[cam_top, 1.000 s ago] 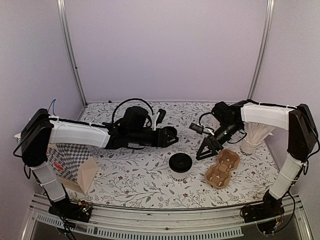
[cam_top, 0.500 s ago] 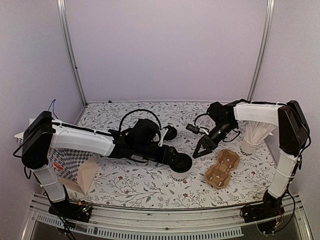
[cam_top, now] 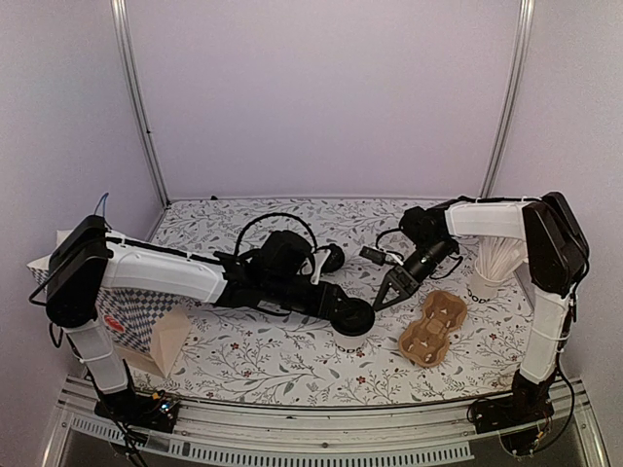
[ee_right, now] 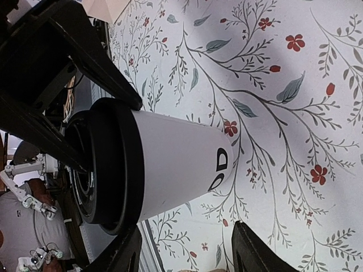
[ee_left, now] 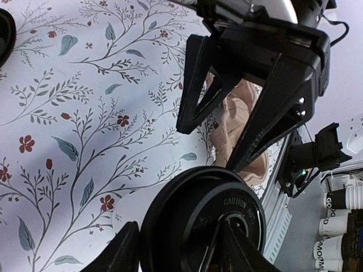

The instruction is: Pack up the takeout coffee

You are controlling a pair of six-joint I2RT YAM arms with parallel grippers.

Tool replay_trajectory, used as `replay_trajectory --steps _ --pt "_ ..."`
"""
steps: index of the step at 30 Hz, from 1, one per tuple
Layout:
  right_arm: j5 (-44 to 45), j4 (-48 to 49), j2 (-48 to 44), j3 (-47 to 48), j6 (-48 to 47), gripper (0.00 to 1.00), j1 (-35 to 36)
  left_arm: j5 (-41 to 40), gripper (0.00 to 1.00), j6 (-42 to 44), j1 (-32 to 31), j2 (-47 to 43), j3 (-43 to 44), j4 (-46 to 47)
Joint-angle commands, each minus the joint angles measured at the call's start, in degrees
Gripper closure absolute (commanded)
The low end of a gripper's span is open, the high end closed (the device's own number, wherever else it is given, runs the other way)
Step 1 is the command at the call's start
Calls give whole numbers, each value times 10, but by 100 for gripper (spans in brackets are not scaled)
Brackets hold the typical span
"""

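Observation:
The takeout coffee (cam_top: 356,320), a white cup with dark lettering and a black lid, stands at the table's middle. My left gripper (cam_top: 350,311) is right over its lid. In the left wrist view the lid (ee_left: 193,209) fills the space at my left gripper (ee_left: 178,250): the jaws are open, one finger beside the rim and the other across the lid's top. My right gripper (cam_top: 383,300) is open just right of the cup. In the right wrist view the cup (ee_right: 170,161) lies ahead of the open right gripper (ee_right: 187,252), apart from its fingers.
A brown pulp cup carrier (cam_top: 433,327) lies right of the cup, in front of the right gripper (ee_left: 207,147). A white cup of long sticks (cam_top: 492,268) stands far right. A checkered bag (cam_top: 122,304) and a folded brown paper piece (cam_top: 170,341) sit at the left.
My left gripper has moved down and back toward me from behind the cup to over its lid. My right gripper has shifted slightly left and back, staying open.

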Motion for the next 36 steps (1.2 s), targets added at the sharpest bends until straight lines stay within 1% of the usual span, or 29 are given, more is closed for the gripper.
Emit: replay_trajectory --steps 1,3,8,15,20,22,24,26,30,34,36 --pt "-70 -24 12 20 -20 43 11 3 52 5 -2 39 -23 -42" --pt "-83 -30 10 21 -29 43 10 5 53 5 -2 39 -25 -40" --pt "-86 -28 -9 14 -31 49 12 7 54 6 0 39 -27 -40" --pt "-67 -12 9 5 -16 56 20 8 55 6 2 41 -29 -38" --pt "-30 12 24 -6 11 63 21 11 55 2 3 46 -41 -37" --pt "-3 25 33 -15 24 65 21 14 56 -1 5 51 -47 -16" --pt "46 42 45 -28 50 67 22 17 56 -3 6 57 -53 -8" --pt "99 57 66 -45 74 73 22 19 57 -6 9 65 -58 -4" --pt "157 67 92 -55 89 78 28 8 58 -14 17 81 -70 -8" --pt "168 67 81 -55 92 79 30 0 59 -15 25 90 -82 -5" --pt "142 60 69 -53 81 79 30 -2 59 -2 25 89 -77 -5"
